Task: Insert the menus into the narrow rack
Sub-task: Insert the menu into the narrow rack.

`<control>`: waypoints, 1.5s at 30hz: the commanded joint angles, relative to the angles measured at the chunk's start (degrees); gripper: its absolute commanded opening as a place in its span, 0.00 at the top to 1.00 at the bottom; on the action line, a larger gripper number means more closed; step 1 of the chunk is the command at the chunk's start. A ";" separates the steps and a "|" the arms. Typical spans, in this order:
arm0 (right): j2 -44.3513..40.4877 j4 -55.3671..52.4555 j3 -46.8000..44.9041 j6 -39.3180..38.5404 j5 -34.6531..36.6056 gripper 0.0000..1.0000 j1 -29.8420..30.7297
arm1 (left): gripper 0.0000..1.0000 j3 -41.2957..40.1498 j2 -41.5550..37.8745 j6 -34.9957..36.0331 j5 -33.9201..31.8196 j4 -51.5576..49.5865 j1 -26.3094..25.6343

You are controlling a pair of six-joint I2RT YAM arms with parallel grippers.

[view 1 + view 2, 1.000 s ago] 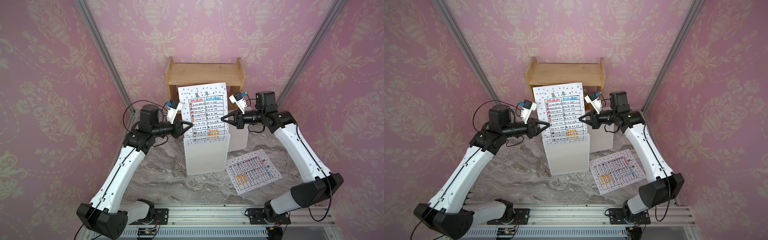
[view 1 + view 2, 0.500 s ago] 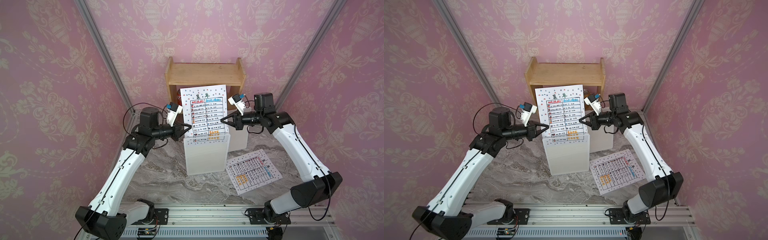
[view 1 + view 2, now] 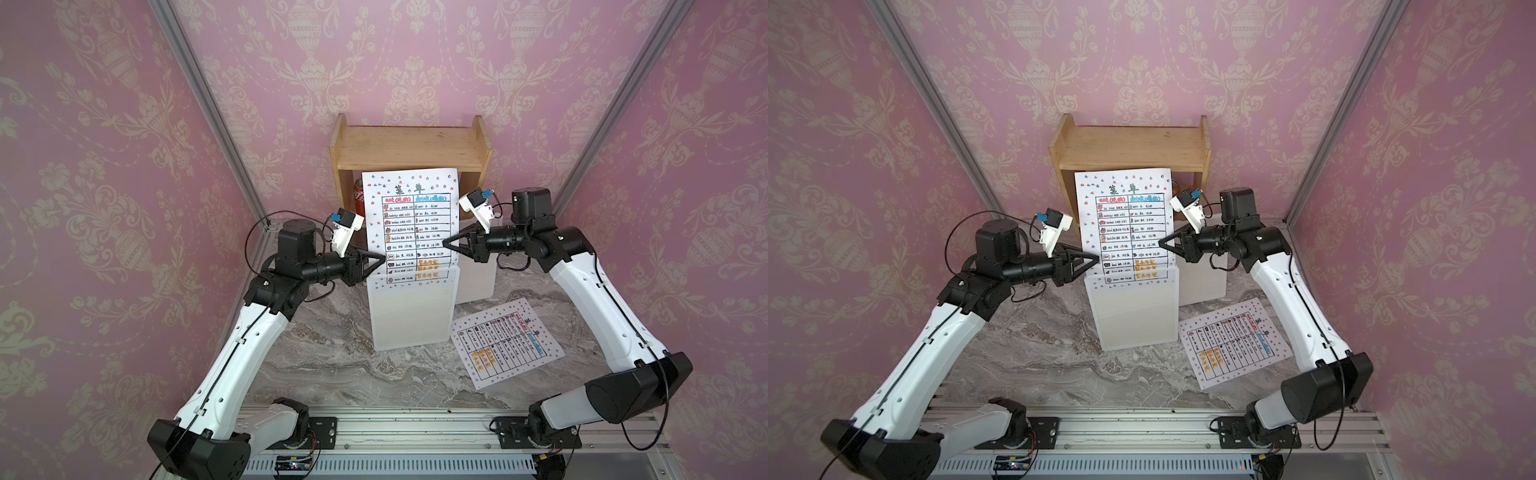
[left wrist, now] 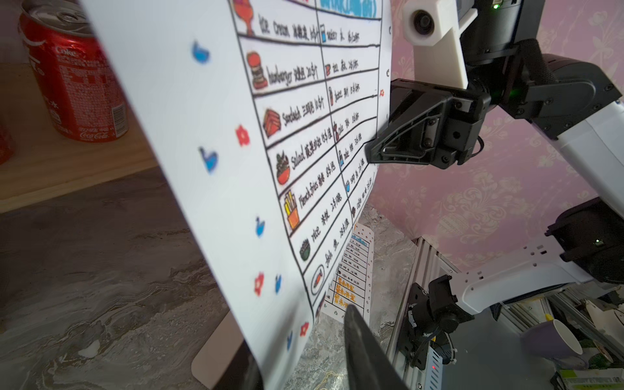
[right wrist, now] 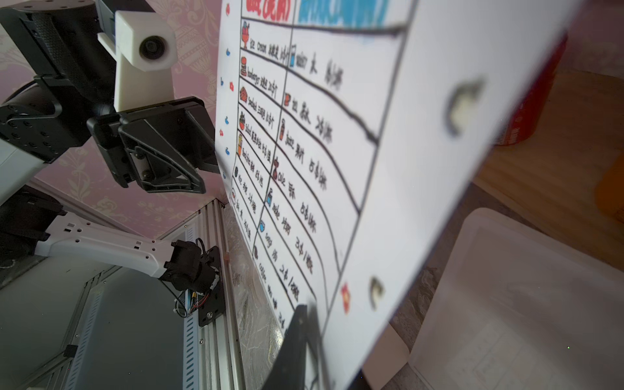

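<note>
One menu (image 3: pixel 411 224) (image 3: pixel 1127 224) stands upright, its lower edge just inside the top of the narrow white rack (image 3: pixel 409 316) (image 3: pixel 1133 316). My left gripper (image 3: pixel 380 259) (image 3: pixel 1096 259) straddles the sheet's left edge. In the left wrist view the left gripper (image 4: pixel 297 337) is open, its near finger clear of the paper (image 4: pixel 219 169). My right gripper (image 3: pixel 446 244) (image 3: pixel 1160 243) sits at the right edge. In the right wrist view the right gripper (image 5: pixel 324 344) has one finger close against the sheet (image 5: pixel 371 169); I cannot tell if it pinches. A second menu (image 3: pixel 509 343) (image 3: pixel 1233 340) lies flat right of the rack.
A wooden shelf (image 3: pixel 409 147) stands against the back wall with a red cola can (image 3: pixel 358 199) (image 4: pixel 74 81) under it. Another white box (image 3: pixel 478 278) (image 5: pixel 523 304) sits behind the rack to the right. Pink walls close in on both sides. The arms' rail (image 3: pixel 395 428) runs along the front.
The upright menu has straightened and shifted slightly right, and both grippers have stayed at its edges. The left jaws have parted from the sheet.
</note>
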 commanded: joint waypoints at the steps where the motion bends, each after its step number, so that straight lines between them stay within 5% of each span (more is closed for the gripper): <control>1: 1.49 -0.81 4.01 -0.18 -0.61 0.77 0.08 | 0.62 4.08 2.13 1.53 -0.38 1.74 -0.09; 10: 5.48 -3.10 9.80 -1.73 -1.08 0.69 0.09 | 0.61 8.17 5.85 3.08 -1.01 1.59 -0.15; 18: 7.50 -4.35 13.46 -2.28 -1.53 0.77 0.10 | 0.63 8.86 5.55 6.12 -2.64 1.16 -0.03; 23: 7.80 -4.84 14.21 -2.45 -2.05 0.87 0.11 | 0.93 10.48 6.29 6.90 -3.17 0.85 0.18; 25: 7.60 -5.04 14.00 -2.62 -2.05 0.90 0.10 | 0.98 10.72 6.48 7.21 -3.35 0.31 0.27; 45: 5.47 -3.09 10.70 -1.94 -2.76 0.99 0.25 | 1.00 2.70 0.57 4.36 -3.36 3.44 0.25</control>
